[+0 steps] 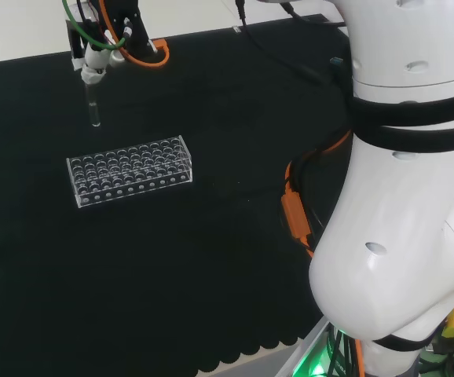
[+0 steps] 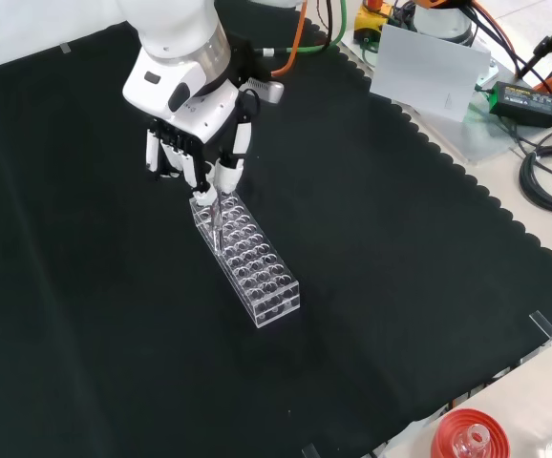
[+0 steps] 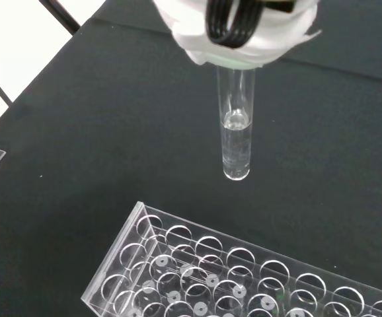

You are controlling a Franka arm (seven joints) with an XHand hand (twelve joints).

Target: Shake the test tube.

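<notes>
A clear glass test tube with a little clear liquid in its lower part hangs upright, and my hand is shut on its upper end. In the head view the test tube hangs below the hand at the far left, above and behind the clear plastic rack. From the front, the tube shows over the far end of the rack. The rack's holes look empty in the wrist view, and the tube's bottom is clear of it.
Black cloth covers the bench. The arm's white links with an orange cable stand at the head view's right. A red ribbed stand, a white sheet and cables lie beyond the cloth's edge in the front view.
</notes>
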